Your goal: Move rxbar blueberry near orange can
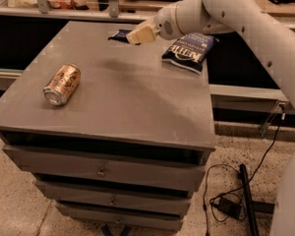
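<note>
**Where the end effector (138, 35) meets the rxbar blueberry (117, 34): top centre of the frame**

The cream tip of the end effector overlaps the right end of the rxbar blueberry, and the end effector is closed, gripping the bar. The bar shows as a small dark navy shape at the far edge of the desk (137, 107), top centre. The white arm (236, 11) enters from the upper right. The orange can (62, 84) lies on its side at centre left, well apart from the bar, one silver end facing the lower left. A dark blue chip bag (189, 52) lies just right of the end effector. Drawers (103, 171) sit below the desk top.
</note>
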{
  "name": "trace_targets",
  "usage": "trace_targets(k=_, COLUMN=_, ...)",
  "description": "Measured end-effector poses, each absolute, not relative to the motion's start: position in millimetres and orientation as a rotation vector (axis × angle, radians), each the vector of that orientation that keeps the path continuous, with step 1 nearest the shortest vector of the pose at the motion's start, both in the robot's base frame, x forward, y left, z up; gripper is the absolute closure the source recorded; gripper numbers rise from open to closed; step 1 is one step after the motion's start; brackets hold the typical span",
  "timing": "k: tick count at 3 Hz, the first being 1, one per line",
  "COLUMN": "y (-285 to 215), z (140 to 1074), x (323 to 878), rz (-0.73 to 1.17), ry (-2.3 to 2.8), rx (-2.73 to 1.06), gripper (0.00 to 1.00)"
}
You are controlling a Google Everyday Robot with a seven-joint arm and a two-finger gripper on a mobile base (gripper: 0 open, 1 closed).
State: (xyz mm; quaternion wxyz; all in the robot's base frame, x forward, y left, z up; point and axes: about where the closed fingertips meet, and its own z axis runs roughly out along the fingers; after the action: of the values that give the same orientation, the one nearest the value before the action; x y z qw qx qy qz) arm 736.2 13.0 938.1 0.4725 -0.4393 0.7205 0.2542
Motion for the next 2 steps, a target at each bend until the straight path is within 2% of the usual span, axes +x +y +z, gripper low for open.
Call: trace_targets(k=2, y=32, z=882, x=675, rz=0.725, ry=1.810, rx=-1.155, gripper=1.00)
